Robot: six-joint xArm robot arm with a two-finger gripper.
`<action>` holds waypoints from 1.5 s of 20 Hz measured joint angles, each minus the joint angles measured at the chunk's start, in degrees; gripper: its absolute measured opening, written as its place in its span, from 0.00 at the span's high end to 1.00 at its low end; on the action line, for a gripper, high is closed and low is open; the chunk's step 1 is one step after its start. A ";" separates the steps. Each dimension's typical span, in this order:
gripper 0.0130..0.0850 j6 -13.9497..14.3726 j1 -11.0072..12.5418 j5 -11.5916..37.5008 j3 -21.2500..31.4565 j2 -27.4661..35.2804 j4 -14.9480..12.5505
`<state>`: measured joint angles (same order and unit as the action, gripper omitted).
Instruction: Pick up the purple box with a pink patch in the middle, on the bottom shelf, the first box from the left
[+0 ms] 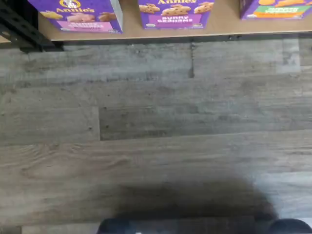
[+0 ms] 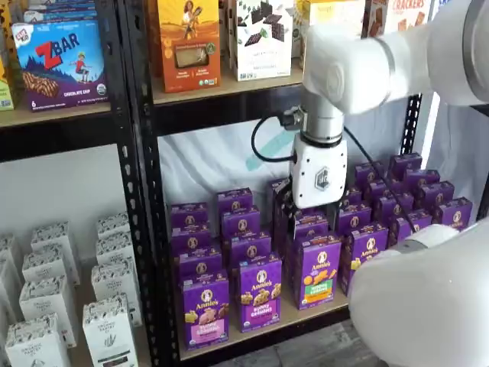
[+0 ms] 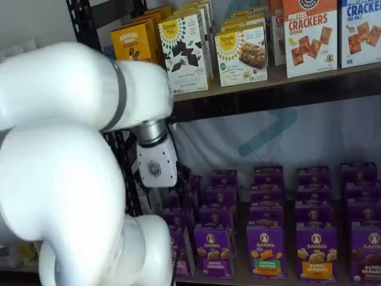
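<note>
1. Claw [image 2: 309,216] hangs below its white body with the two black fingers spread wide apart. It holds nothing and touches no box.
2. In a shelf view the purple box [image 2: 205,310] stands upright at the front left end of the bottom shelf [image 2: 252,337], lower than the claw and to its left, well apart from it.
3. In the wrist view this box [image 1: 78,14] stands at the shelf edge above the grey wooden floor [image 1: 156,136].
4. Just beside it stands the Bunny Grahams carton [image 2: 260,294], then the carton with a green and orange patch [image 2: 319,271].
</note>
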<state>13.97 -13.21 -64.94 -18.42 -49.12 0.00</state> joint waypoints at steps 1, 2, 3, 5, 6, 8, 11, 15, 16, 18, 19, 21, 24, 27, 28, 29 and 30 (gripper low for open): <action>0.00 0.22 -0.22 1.19 0.77 0.30 -0.01; 0.00 0.48 -0.45 2.19 1.42 0.65 -0.08; 0.00 0.72 -0.65 3.17 2.06 0.97 -0.17; 0.00 1.10 -1.02 6.05 3.83 1.49 -0.18; 0.00 0.95 -1.06 7.64 4.75 1.59 0.17; 0.00 1.16 -1.33 10.92 6.54 2.11 0.22; 0.00 1.38 -1.66 13.65 7.77 4.39 0.40; 0.00 1.12 -2.10 18.73 9.90 6.66 1.31; 0.00 0.93 -2.20 19.94 10.31 7.33 1.69; 0.00 1.12 -2.66 22.80 11.07 9.20 1.92; 0.00 1.28 -2.93 24.04 11.30 10.21 2.01; 0.00 1.45 -3.46 26.19 11.59 12.05 2.39; 0.00 1.98 -4.43 29.84 11.97 15.16 2.76; 0.00 2.67 -5.46 33.53 12.27 18.46 2.98; 0.00 1.95 -5.81 34.80 12.38 19.57 4.13; 0.00 1.05 -6.23 36.21 12.52 20.68 5.54; 0.00 0.60 -6.69 37.57 12.57 21.94 6.49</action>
<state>14.56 -19.90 -27.37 -5.85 -27.18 6.48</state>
